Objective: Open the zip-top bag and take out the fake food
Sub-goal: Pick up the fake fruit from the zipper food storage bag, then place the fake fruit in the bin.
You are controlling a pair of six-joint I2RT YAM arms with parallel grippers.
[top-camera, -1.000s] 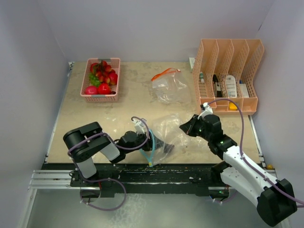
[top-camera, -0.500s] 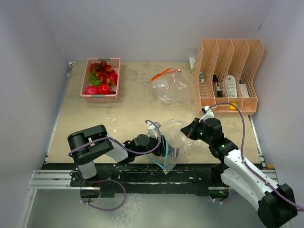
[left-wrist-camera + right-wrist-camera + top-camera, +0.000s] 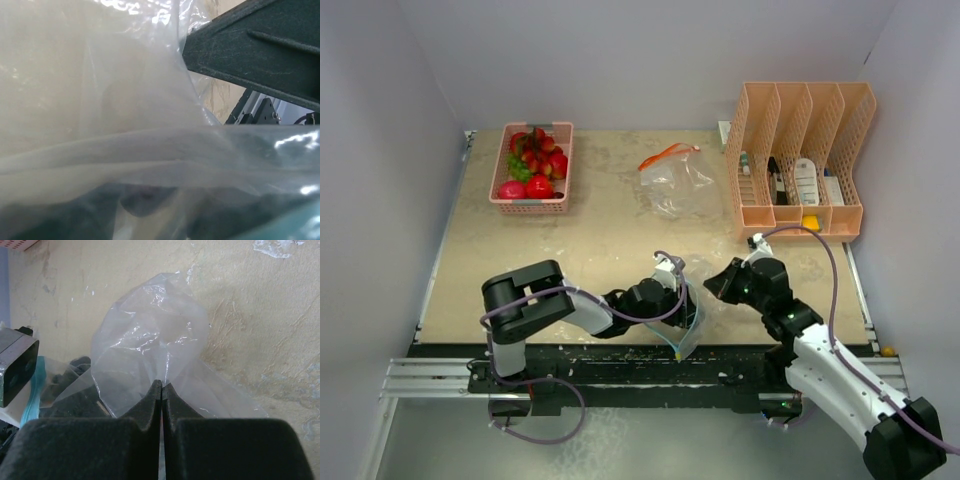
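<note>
Mottled beige tabletop (image 3: 600,230) between white walls carries the work. At its near middle lies a clear zip-top bag (image 3: 693,322) with a teal zip. The right fingers (image 3: 145,407) are pressed together on a pinch of its film. The left fingers (image 3: 260,50) are pushed into the bag's mouth from the left. Film smothers their wrist view, but they stand nearly half open, most likely stopped by something I cannot make out. Fake food (image 3: 538,165) sits heaped in the pink basket (image 3: 530,207) at the far left. A dark shape shows through the film near the left fingers, but I cannot tell what it is. By my reading the bag is open and the step in hand is fishing out a piece. The next move calls for the left fingers to close on a piece rather than on film, then draw out through the mouth with the right pinch steadying the bag
</note>
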